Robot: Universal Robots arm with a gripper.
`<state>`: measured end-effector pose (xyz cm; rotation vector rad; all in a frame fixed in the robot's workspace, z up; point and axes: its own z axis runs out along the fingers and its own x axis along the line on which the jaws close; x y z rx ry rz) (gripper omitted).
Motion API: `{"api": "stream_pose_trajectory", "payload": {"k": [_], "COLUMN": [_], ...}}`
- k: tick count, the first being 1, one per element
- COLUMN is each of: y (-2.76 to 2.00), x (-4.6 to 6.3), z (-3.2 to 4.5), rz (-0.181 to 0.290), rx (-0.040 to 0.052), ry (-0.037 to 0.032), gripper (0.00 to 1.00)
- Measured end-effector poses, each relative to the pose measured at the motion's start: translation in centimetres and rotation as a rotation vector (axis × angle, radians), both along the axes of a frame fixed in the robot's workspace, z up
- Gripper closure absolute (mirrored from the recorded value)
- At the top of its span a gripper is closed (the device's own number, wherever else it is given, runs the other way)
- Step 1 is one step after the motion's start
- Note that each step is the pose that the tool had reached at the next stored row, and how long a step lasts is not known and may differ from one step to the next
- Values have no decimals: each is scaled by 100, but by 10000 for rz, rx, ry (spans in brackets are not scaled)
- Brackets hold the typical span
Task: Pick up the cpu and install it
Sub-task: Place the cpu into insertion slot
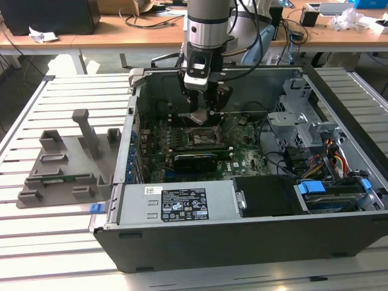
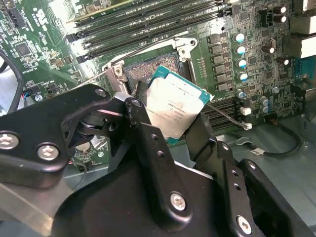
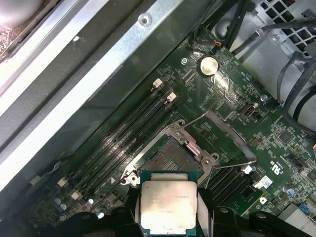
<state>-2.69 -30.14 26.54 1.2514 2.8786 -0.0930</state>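
Transfer, we judge, is the step in hand: our gripper is clamped on two opposite edges of the cpu, holding it between the fingertips, clear above the open socket. Seating it calls for squaring and levelling.

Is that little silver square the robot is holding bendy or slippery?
Probably stiff: the cpu looks flat though the gripper pinches only its edges. Likely light, since it is so thin. Its smooth metal top might be slippery, so gripping the edges seems sensible.
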Motion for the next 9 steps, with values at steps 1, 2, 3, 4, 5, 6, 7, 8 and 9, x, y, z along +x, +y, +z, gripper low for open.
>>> {"api": "stream_pose_trajectory", "payload": {"k": [1,2,3,4,5,6,7,8,9], "y": [0,0,0,0,0,0,0,0,0], "x": [0,0,0,0,0,0,0,0,0], "z": [0,0,0,0,0,0,0,0,0], "rz": [-32,-100,-138,-166,-208,-263,-288,-319,-366], "rx": [0,0,-1,0,0,0,-1,0,0], "ry": [0,0,0,0,1,0,0,0,0], "gripper": [45,45,45,45,45,45,45,45,45]}}
